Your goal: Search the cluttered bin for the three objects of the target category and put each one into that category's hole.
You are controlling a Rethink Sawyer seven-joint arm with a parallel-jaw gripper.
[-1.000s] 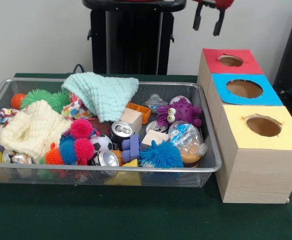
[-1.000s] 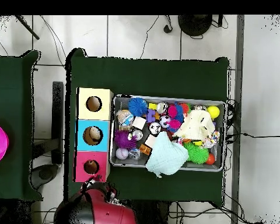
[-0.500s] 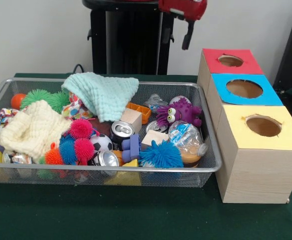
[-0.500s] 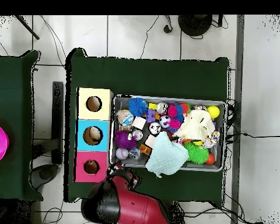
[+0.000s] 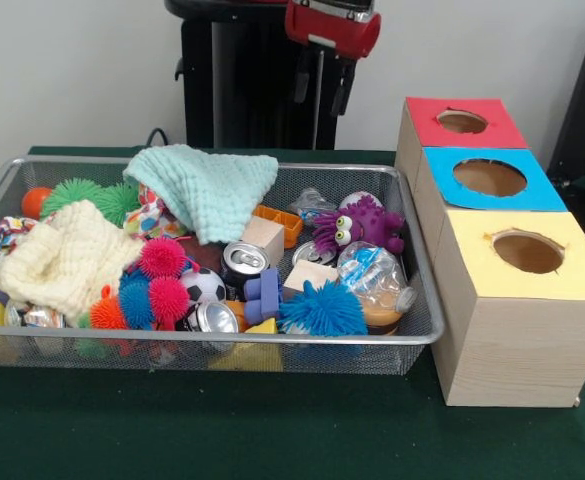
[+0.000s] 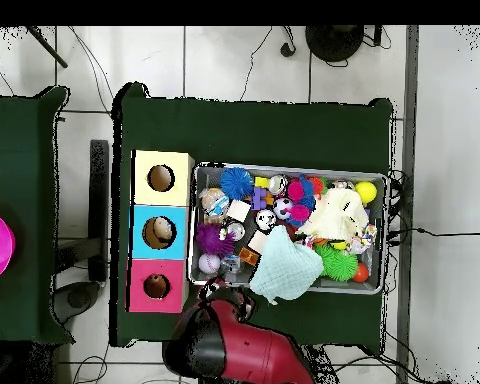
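Note:
My gripper [image 5: 322, 88] hangs open and empty, high behind the back rim of the wire mesh bin [image 5: 272, 340]. In the overhead view the gripper [image 6: 224, 296] is just outside the bin's [image 6: 284, 167] lower left corner. The bin holds a mint cloth [image 5: 207, 185], a cream cloth [image 5: 62, 255], a purple octopus toy [image 5: 357, 225], drink cans [image 5: 240, 262], wooden blocks [image 5: 265, 236], a plastic bottle [image 5: 377, 280], a small soccer ball [image 5: 204, 286] and spiky rubber balls [image 5: 322, 308]. Beside it stand three wooden boxes with holes: red [image 5: 427, 115], blue [image 5: 537, 190], yellow [image 5: 472, 265].
The red arm [image 6: 249, 350] reaches in from the bottom of the overhead view. A black pedestal [image 5: 252, 90] stands behind the bin. Green cloth [image 5: 272, 430] covers the table in front of the bin. Something pale lies inside the blue box's hole [image 6: 160, 233].
In the front view the gripper has swung left, from above the red box to behind the bin's back rim. Nothing in the bin has moved.

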